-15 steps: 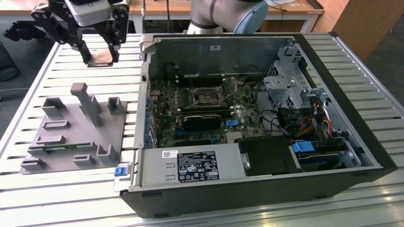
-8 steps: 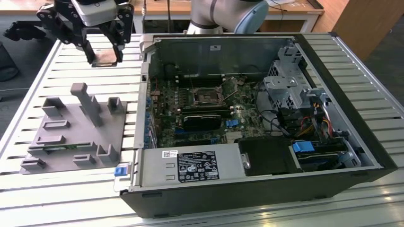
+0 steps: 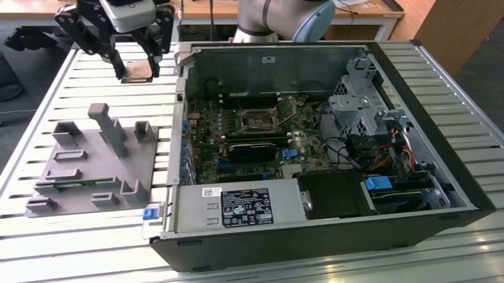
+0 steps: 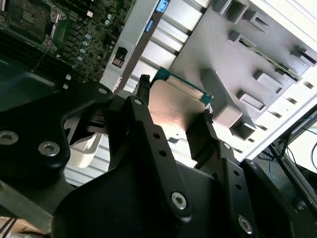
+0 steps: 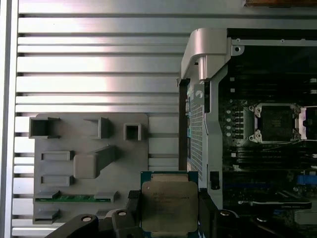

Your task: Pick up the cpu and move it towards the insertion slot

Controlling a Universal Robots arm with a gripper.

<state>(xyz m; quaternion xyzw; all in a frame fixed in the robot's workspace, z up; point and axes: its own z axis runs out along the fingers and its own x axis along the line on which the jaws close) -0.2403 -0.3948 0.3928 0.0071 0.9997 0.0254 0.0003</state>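
My gripper (image 3: 138, 75) hangs over the slatted table at the exterior view's left, outside the open computer case, shut on the cpu (image 3: 137, 71). In both wrist views the cpu (image 5: 169, 207) is a flat square chip with a silvery top (image 4: 173, 109) and green rim, clamped by its edges between the black fingers (image 5: 132, 204). The insertion slot (image 3: 260, 118) is the square metal-framed socket with a dark centre on the motherboard inside the case, also seen in the wrist views (image 5: 275, 122) (image 4: 28, 21). The cpu is well apart from the slot, with the case wall between them.
A grey holder plate (image 3: 94, 159) with upright pegs lies beside the case; a narrow green strip board (image 5: 74, 197) sits in it. The case's metal wall (image 5: 205, 74) rises beside the gripper. A long black block (image 3: 252, 151) sits just below the socket.
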